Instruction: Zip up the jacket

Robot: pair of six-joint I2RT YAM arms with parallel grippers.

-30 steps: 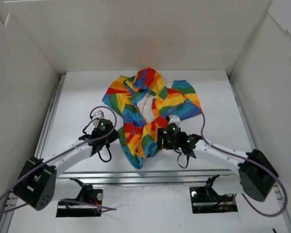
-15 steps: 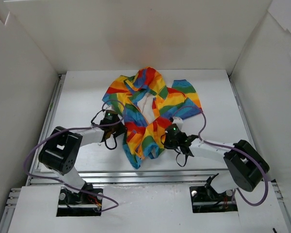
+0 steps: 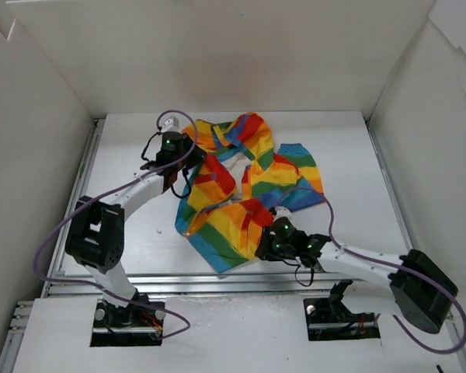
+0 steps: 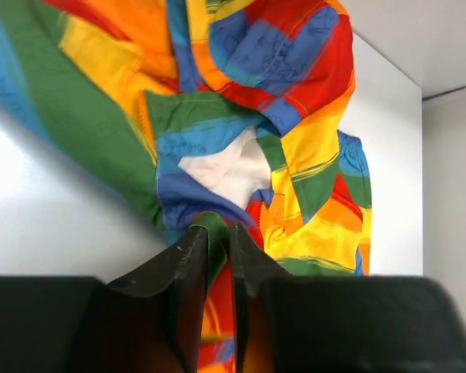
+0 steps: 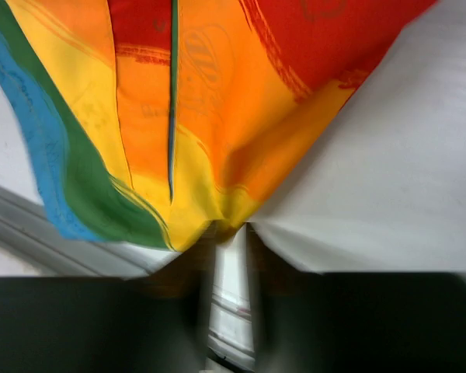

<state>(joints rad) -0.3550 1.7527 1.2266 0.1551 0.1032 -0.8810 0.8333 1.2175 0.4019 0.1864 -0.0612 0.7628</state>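
The rainbow-striped jacket (image 3: 241, 179) lies on the white table, stretched between my two grippers, with its white lining (image 4: 229, 167) showing near the hood. My left gripper (image 3: 180, 158) is at the jacket's back-left upper edge. In the left wrist view it (image 4: 219, 233) is shut on a green fold of the fabric. My right gripper (image 3: 262, 247) is at the near bottom hem. In the right wrist view it (image 5: 230, 227) is shut on the yellow-orange hem of the jacket (image 5: 217, 93). A thin dark seam or zipper line (image 5: 172, 116) runs up the fabric there.
White walls (image 3: 39, 140) enclose the table on the left, back and right. A metal rail (image 3: 217, 281) runs along the near edge, close to the right gripper. Purple cables (image 3: 167, 123) loop off both arms.
My left gripper has moved up and back, pulling the jacket's upper edge with it. My right gripper has moved toward the near edge with the hem. The jacket is now stretched out flatter.
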